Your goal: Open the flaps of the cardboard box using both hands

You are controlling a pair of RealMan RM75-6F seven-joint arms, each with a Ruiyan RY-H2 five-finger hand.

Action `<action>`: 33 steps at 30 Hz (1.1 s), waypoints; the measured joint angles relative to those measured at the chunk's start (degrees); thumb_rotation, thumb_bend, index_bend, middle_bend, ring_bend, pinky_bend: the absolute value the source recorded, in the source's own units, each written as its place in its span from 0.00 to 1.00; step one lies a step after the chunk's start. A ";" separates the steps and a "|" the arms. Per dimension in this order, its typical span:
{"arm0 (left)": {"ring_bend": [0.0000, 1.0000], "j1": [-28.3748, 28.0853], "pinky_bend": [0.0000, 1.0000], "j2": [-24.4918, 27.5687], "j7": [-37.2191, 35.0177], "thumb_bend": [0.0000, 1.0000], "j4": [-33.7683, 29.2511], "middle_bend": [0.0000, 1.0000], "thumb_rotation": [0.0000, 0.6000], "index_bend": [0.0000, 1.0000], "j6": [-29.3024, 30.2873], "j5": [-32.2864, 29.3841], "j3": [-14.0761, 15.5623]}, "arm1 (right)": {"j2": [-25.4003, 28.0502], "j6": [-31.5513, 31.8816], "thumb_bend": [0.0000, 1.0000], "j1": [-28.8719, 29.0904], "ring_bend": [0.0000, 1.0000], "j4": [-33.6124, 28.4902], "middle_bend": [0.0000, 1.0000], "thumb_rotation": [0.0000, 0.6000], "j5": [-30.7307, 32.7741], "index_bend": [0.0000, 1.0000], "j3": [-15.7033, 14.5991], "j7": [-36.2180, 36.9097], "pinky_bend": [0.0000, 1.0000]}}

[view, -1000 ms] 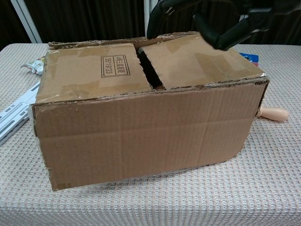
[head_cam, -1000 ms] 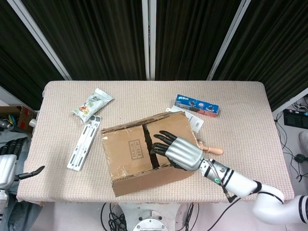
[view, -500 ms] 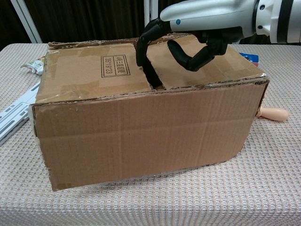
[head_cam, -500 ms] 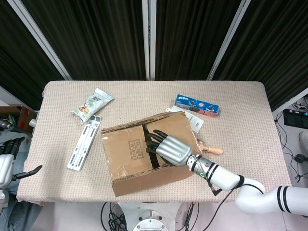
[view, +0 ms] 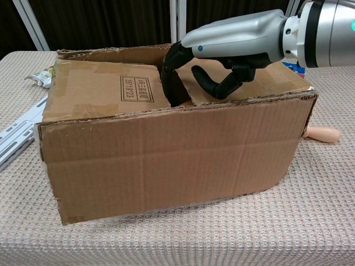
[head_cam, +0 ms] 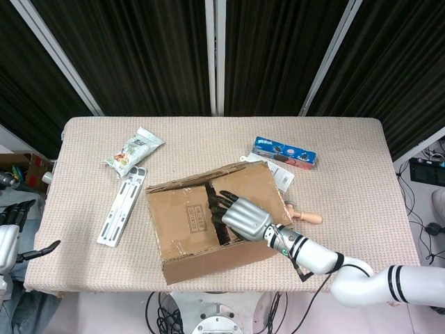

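The cardboard box (head_cam: 208, 219) is seen on the near middle of the cloth-covered table (head_cam: 348, 174), its two top flaps not yet lifted and a dark seam left between them. Over the last second the right hand (head_cam: 240, 214) has been brought from a hover above the right flap (view: 244, 83) down onto it, and its dark fingertips (view: 169, 83) have been pushed into the seam; in the chest view they are now curled down past the flap's inner edge, while the thumb is bent above the cardboard. Nothing is clearly gripped yet: the fingers are hooked at the edge, half curled, and whether the flap is pinched cannot be told. The left flap (view: 102, 88), marked with a printed stamp, appears to have been pressed slightly down and aside by that entry. The left hand (head_cam: 10, 240) is kept well apart from the box, off the table's left edge, with fingers spread and nothing held. The change is judged to mean that purchase under the right flap is being gained, so that it could be lifted outward next, with the left flap left for the other hand. Elsewhere a snack packet (head_cam: 133, 152), a white metal bracket (head_cam: 122, 205), a blue biscuit box (head_cam: 285, 152) and a wooden handle (head_cam: 306, 216) are seen.
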 measured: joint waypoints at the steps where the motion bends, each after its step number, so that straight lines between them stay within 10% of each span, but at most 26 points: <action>1: 0.11 0.02 0.21 -0.02 -0.02 0.00 0.01 0.12 0.40 0.10 -0.01 -0.02 0.01 | 0.02 0.11 0.90 0.13 0.00 0.01 0.22 1.00 0.31 0.34 -0.15 -0.32 0.00; 33: 0.11 -0.74 0.21 -0.34 0.32 0.00 -0.04 0.12 0.40 0.10 -1.15 0.07 -0.13 | 8.34 11.73 0.90 -0.08 0.00 -7.52 0.44 1.00 1.88 0.67 0.54 -10.54 0.00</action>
